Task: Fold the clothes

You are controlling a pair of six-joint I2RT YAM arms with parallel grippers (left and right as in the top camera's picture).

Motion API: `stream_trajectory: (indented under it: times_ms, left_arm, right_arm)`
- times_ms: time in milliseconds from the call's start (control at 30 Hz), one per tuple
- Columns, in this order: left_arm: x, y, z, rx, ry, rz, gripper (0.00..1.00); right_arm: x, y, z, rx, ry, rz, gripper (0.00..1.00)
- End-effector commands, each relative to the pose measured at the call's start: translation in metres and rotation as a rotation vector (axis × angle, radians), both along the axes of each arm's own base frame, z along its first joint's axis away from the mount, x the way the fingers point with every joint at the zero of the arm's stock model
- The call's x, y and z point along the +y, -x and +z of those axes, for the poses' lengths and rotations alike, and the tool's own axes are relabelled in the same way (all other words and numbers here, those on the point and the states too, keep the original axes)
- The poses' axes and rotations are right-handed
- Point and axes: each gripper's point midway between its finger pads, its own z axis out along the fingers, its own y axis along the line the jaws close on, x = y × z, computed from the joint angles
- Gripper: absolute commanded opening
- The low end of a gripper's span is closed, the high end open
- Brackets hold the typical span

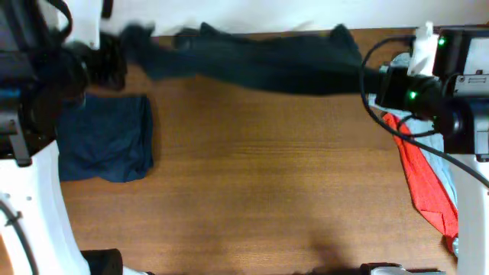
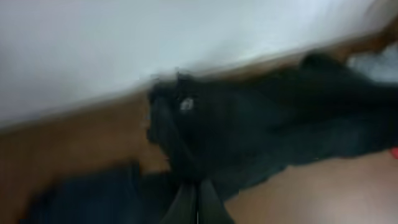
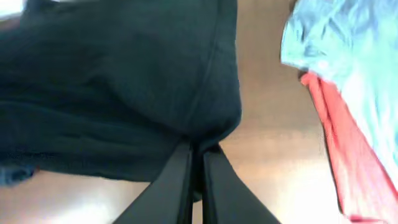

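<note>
The clothes, a black T-shirt (image 1: 267,63), hang stretched in a long band across the far side of the table between both arms. My left gripper (image 1: 128,52) is shut on its left end, and my right gripper (image 1: 365,80) is shut on its right end. The left wrist view is blurred: the closed gripper (image 2: 198,185) pinches the dark cloth (image 2: 261,124), and a small white mark (image 2: 186,104) shows on the fabric. In the right wrist view the gripper (image 3: 197,149) is closed on a bunched edge of the black shirt (image 3: 112,81).
A folded dark navy garment (image 1: 107,137) lies at the table's left side. At the right edge a red shirt (image 1: 424,183) and a light grey shirt (image 1: 416,131) are heaped together; both appear in the right wrist view, red shirt (image 3: 351,162), light shirt (image 3: 348,50). A white wall (image 2: 155,37) rises behind the table.
</note>
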Motion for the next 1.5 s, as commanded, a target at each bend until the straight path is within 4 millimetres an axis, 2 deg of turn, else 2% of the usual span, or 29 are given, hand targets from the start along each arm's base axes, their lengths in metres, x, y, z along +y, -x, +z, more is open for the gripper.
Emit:
stream_trajectory:
  times_ms: [0,167,267,300,367,467,567,600,633,733,867,1000,1100,1200,1300,1467]
  left_arm:
    - [0.01,0.001,-0.052,0.202,-0.054,0.033,0.04]
    - [0.017,0.013,-0.114,0.461,-0.09,0.052,0.11]
    - [0.018,0.018,-0.153,0.603,-0.093,0.046,0.11]
    - [0.017,0.022,-0.171,0.666,-0.095,0.043,0.11]
    - [0.017,0.028,-0.19,0.733,-0.097,0.04,0.1]
    - [0.017,0.034,-0.205,0.783,-0.097,0.037,0.1]
    - [0.016,0.033,-0.207,0.783,-0.093,0.032,0.1]
    - [0.014,0.032,-0.206,0.779,-0.086,0.027,0.09]
    - [0.01,0.032,-0.205,0.774,-0.075,0.015,0.09]
    - [0.002,0.028,-0.205,0.755,-0.083,-0.008,0.13]
    - [-0.014,0.02,-0.204,0.711,-0.101,-0.049,0.18]
    - [-0.023,0.015,-0.204,0.683,-0.124,-0.07,0.21]
    - [-0.026,0.009,-0.212,0.681,-0.149,-0.074,0.22]
    - [-0.034,-0.002,-0.236,0.693,-0.155,-0.09,0.21]
    - [-0.044,-0.008,-0.282,0.732,-0.15,-0.115,0.16]
    - [-0.064,0.017,-0.341,0.862,-0.102,-0.181,0.07]
  right_arm:
    - [0.001,0.012,-0.019,0.096,0.004,0.012,0.04]
    - [0.002,0.039,-0.071,0.321,-0.004,0.013,0.04]
    - [0.003,0.053,-0.107,0.441,-0.008,0.013,0.04]
    - [0.003,0.062,-0.126,0.5,-0.01,0.013,0.04]
    - [0.004,0.073,-0.145,0.566,-0.015,0.015,0.04]
    - [0.005,0.081,-0.161,0.615,-0.021,0.017,0.04]
    - [0.005,0.086,-0.164,0.635,-0.022,0.016,0.05]
    - [0.005,0.086,-0.164,0.637,-0.022,0.015,0.11]
    - [0.005,0.087,-0.164,0.64,-0.023,0.012,0.22]
    - [0.005,0.091,-0.164,0.656,-0.024,0.008,0.47]
    - [-0.008,0.092,-0.166,0.663,0.023,-0.068,0.62]
    - [-0.012,0.089,-0.165,0.649,0.044,-0.078,0.65]
    - [-0.011,0.081,-0.164,0.62,0.036,-0.075,0.68]
    - [-0.007,0.07,-0.162,0.574,0.013,-0.064,0.73]
    - [-0.003,0.063,-0.162,0.551,-0.008,-0.053,0.73]
    - [-0.003,0.062,-0.163,0.553,-0.005,-0.05,0.74]
